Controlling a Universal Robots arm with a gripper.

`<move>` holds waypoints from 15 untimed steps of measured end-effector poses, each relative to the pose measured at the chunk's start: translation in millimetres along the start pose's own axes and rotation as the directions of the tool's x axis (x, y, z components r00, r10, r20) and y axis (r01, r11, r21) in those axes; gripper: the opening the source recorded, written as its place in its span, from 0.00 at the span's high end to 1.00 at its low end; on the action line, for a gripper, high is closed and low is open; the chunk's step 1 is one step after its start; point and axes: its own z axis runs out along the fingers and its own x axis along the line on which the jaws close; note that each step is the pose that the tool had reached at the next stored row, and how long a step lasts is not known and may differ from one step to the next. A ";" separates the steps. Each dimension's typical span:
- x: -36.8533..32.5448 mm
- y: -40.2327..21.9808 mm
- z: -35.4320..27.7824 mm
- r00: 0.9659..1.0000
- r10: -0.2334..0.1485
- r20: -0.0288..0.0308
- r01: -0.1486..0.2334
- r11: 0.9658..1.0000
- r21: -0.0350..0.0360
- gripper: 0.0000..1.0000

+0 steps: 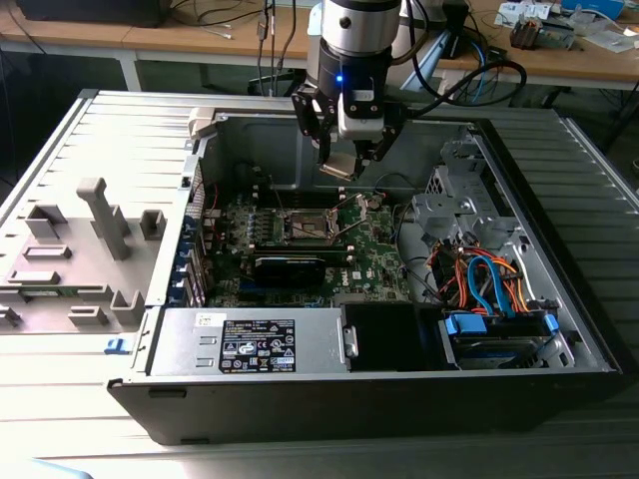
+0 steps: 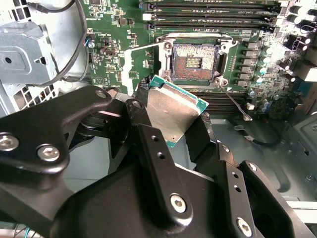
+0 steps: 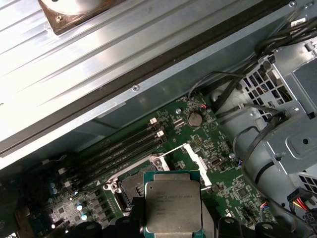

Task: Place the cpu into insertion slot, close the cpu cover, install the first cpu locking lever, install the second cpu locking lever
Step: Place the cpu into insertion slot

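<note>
My gripper [image 1: 339, 163] hangs inside the open computer case, shut on the cpu [image 1: 337, 168], a flat square chip with a pale metal face. In the second wrist view the black fingers [image 2: 148, 144] clamp the cpu [image 2: 173, 111] by its edges, tilted, just short of the insertion slot [image 2: 194, 62]. The slot [image 1: 305, 226] lies open on the green board, below the chip and toward the exterior view's left. In the first wrist view the cpu [image 3: 172, 203] partly hides the slot [image 3: 130, 191]. The cpu cover [image 3: 195, 153] stands raised beside it. A thin locking lever [image 2: 237, 105] sticks out, unlatched.
Memory slots [image 2: 208, 12] run alongside the socket. A long black card [image 1: 290, 267] sits in front of it. Drive cage and cables [image 1: 494, 279] fill the exterior view's right, the power supply [image 1: 255, 344] the front. A grey fixture tray [image 1: 75, 249] lies left of the case.
</note>
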 end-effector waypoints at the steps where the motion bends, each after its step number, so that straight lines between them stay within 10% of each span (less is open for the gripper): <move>1: 0.0 0.0 0.0 1.000 0.002 0.000 -0.002 1.000 0.000 0.45; 15: 0.0 0.0 0.0 1.000 0.015 0.001 -0.015 1.000 0.000 0.45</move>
